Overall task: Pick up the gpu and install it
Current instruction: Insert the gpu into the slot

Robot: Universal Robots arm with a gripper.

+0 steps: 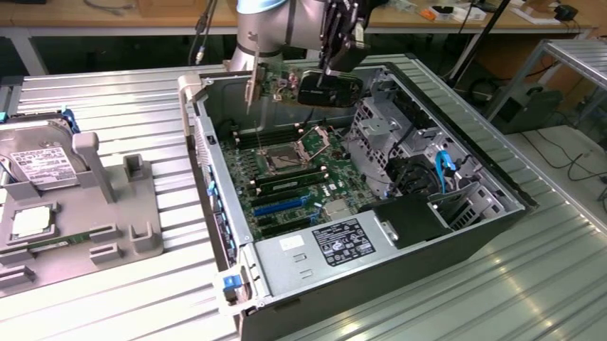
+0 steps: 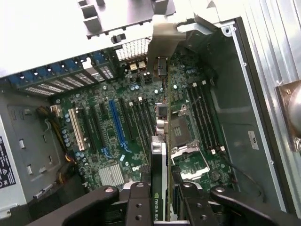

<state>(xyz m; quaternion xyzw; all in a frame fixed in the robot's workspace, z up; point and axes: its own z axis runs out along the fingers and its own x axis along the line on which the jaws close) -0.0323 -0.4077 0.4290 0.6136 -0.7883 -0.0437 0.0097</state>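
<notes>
The pick-up is done: the gripper (image 1: 332, 69) has its fingers (image 2: 140, 203) closed on the gpu (image 1: 328, 90), clamping the card by its two faces. It holds the card in the air over the far end of the open computer case (image 1: 493, 186), roughly above the processor socket (image 1: 284, 158). Installing is left: the card sits in no slot, and the blue expansion slot (image 2: 118, 123) on the motherboard (image 2: 94, 117) lies bare, off to one side of the card. In the wrist view the card is edge-on, so its connector edge is hidden, and its height above the board cannot be judged
</notes>
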